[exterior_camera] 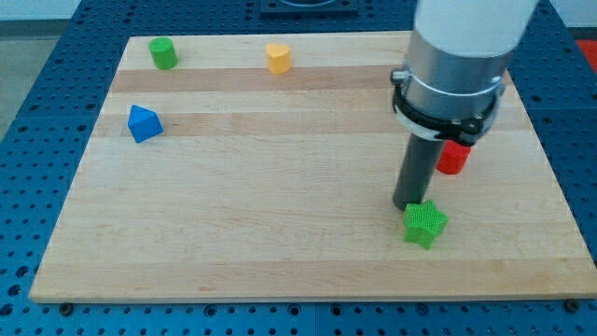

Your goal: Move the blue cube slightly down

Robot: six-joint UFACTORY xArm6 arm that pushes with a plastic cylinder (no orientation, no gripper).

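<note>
Blue cube (pixel 144 123) near board's (pixel 280 233) left edge — my tip (pixel 407 205) far right, touching green star (pixel 425 223); no pincer.

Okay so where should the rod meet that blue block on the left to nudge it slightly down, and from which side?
There is no pincer, so it is a push. Set my tip against the upper face of the blue cube, coming from the view's top, and push toward the view's bottom. The cube sits turned, so aim at its middle or it will probably twist. My tip is far off at the view's right, touching the green star block.

Blue cube (pixel 144 123) at left; green cylinder (pixel 163 53), yellow block (pixel 278 58) along top; my tip (pixel 408 205) beside green star (pixel 425 224); red block (pixel 453 159) above
</note>
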